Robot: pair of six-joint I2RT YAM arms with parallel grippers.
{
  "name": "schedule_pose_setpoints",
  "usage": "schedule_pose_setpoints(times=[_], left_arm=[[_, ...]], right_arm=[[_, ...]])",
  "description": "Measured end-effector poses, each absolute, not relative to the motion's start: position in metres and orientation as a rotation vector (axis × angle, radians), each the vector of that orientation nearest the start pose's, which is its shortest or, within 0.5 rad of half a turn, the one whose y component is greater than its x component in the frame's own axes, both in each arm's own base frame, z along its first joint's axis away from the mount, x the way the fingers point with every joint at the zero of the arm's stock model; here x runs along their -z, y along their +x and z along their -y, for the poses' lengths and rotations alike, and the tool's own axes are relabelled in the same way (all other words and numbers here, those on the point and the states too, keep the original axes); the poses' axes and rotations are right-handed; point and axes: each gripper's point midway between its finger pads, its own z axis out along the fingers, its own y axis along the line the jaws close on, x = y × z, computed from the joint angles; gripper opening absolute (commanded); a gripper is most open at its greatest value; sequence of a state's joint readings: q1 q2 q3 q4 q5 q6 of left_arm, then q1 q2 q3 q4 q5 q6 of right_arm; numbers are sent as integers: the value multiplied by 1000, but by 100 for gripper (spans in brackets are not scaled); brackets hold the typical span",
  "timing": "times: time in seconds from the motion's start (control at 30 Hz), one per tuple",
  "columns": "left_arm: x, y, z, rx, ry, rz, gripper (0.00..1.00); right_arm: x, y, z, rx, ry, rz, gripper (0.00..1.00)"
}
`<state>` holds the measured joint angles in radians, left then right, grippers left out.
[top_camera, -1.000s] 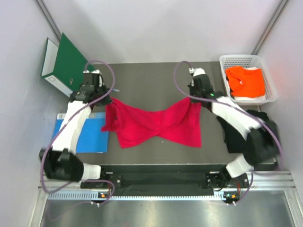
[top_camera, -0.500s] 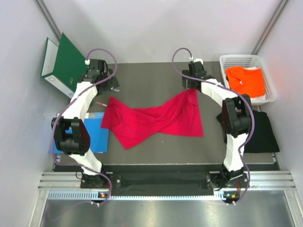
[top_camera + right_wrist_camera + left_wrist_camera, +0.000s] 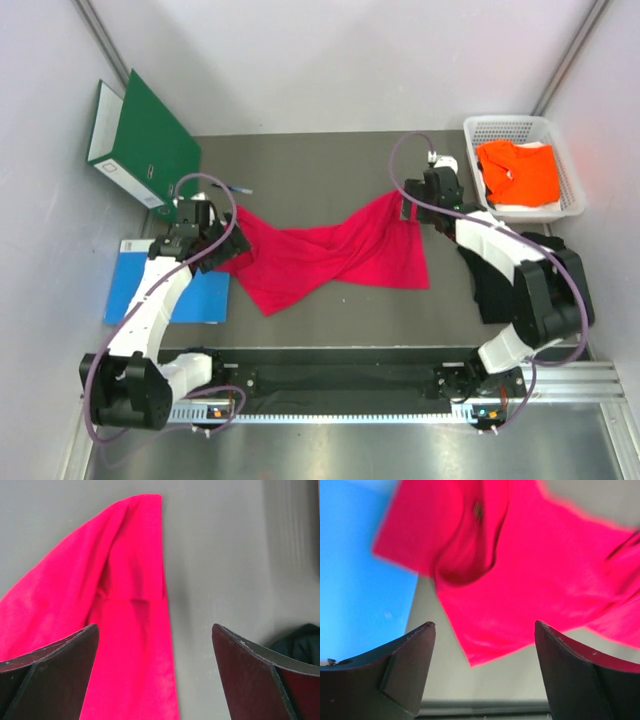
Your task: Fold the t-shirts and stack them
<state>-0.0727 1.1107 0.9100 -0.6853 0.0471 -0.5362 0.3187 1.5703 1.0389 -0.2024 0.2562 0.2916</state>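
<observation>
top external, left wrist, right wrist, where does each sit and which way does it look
Top external: fixed above and behind the bases, looking down on the table; left arm and right arm show.
Left wrist: on the left arm, looking down past the open left gripper at the red t-shirt and blue sheet.
Right wrist: on the right arm, looking down past the open right gripper at the shirt's corner and black t-shirt.
Shared: all three show the red t-shirt.
</observation>
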Motion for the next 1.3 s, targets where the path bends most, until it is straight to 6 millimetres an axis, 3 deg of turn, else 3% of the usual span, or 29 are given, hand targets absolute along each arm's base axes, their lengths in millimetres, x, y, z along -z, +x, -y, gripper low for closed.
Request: schedule_pose_setpoints(times=[0.23, 0.4, 0.5, 0.6, 0.7, 0.9, 1.03, 1.1, 1.23, 1.3], left_arm=[[-63, 225, 67, 327, -667, -2724, 86], [-40, 205, 86, 290, -634, -2851, 84], [-30, 199, 100, 273, -586, -2905, 74], [-18, 193, 112, 261, -560, -2946, 51], [-16, 191, 121, 262, -548, -2957, 2], [-15, 194, 128, 269, -526, -2961, 0], [-36, 208, 126, 231, -498, -2904, 0], [-65, 232, 129, 250, -466, -2810, 0], [-155, 295, 136, 321, -418, -2519, 0], [-186, 318, 133, 338, -424, -2425, 0]], right_arm=[[-132, 389, -101, -104, 122, -2213, 94], [-130, 387, -103, -120, 122, -2220, 94], [-125, 384, -104, -126, 120, -2233, 94], [-125, 384, -105, -139, 121, -2234, 94], [-125, 383, -106, -143, 120, -2236, 94], [-125, 383, -107, -149, 117, -2237, 94], [-125, 383, -107, -151, 115, -2237, 94], [-125, 383, -108, -154, 114, -2239, 94], [-124, 383, -112, -214, 120, -2247, 92], [-124, 385, -115, -291, 139, -2244, 91]])
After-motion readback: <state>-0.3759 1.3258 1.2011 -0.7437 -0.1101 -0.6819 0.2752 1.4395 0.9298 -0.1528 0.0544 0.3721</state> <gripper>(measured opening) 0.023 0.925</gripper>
